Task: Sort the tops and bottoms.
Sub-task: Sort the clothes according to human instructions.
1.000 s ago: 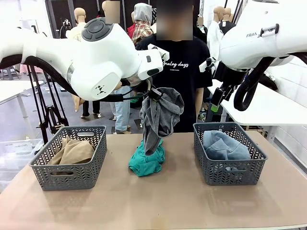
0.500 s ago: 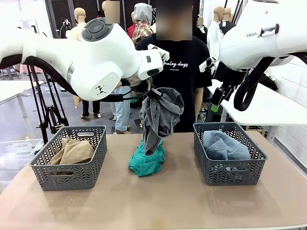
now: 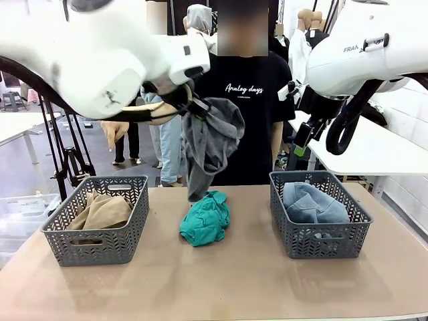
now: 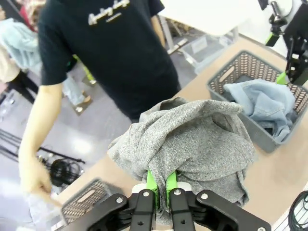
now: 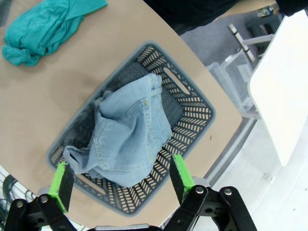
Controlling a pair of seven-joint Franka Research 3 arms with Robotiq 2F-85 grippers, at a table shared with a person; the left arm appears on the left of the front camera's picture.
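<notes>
Grey top (image 3: 210,144) higher, further left

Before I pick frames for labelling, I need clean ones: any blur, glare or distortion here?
Front view: the left arm is smeared, the grey top crisp. Left wrist view: the person's hand is blurred. Right wrist view: the denim is sharp, the tan table has its edge bowed by the wide lens, the white table is washed out.

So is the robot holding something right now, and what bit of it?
Yes. The left gripper is pinched shut on the grey top, gripping a bunched fold at its upper end so the rest dangles. The right gripper is open, holding nothing.
</notes>
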